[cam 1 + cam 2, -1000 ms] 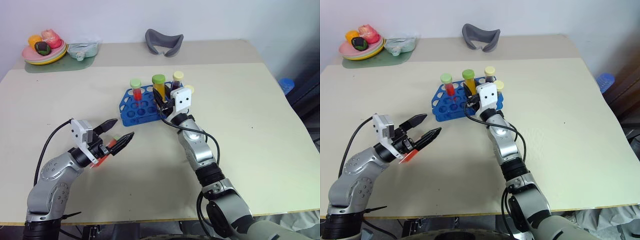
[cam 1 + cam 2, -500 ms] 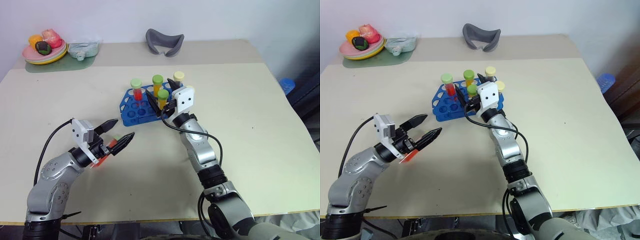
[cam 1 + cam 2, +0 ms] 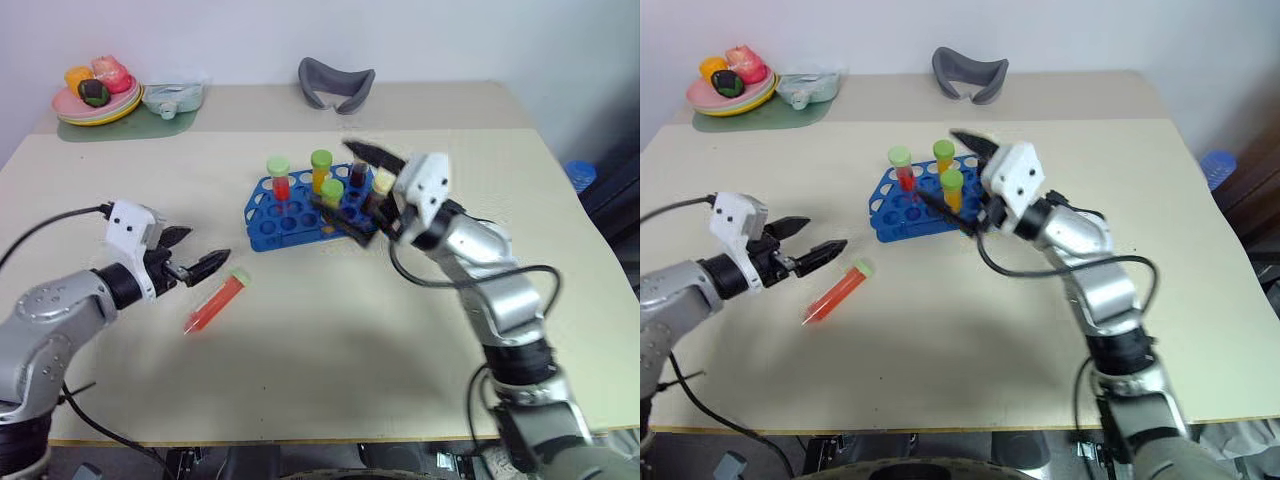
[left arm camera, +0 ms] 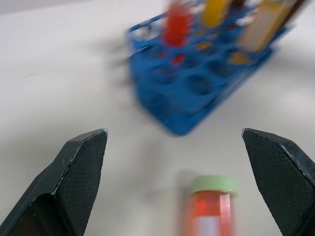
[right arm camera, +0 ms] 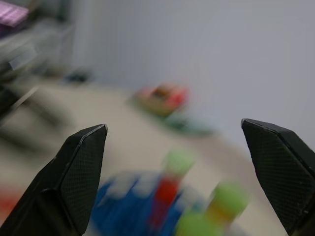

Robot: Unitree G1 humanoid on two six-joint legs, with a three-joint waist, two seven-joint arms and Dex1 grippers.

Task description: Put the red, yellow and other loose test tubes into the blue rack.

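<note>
The blue rack (image 3: 305, 205) stands mid-bench (image 3: 330, 330), holding upright tubes: a red one (image 3: 279, 180), yellow ones (image 3: 320, 170) and two dark ones (image 3: 358, 178); one red tube (image 3: 214, 303) with a light-green cap lies loose on the bench, near the rack; the left pincer (image 3: 195, 255) hangs released just beside it, empty; the right pincer (image 3: 948, 170) is spread wide over the rack, grasping nothing.

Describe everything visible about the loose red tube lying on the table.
The loose red tube is a clear plastic tube filled with red-orange liquid, closed by a light-green cap. It lies flat on the beige table, cap end towards the blue rack but well apart from it. Nothing touches it; the open left tool hovers just beside it.
</note>
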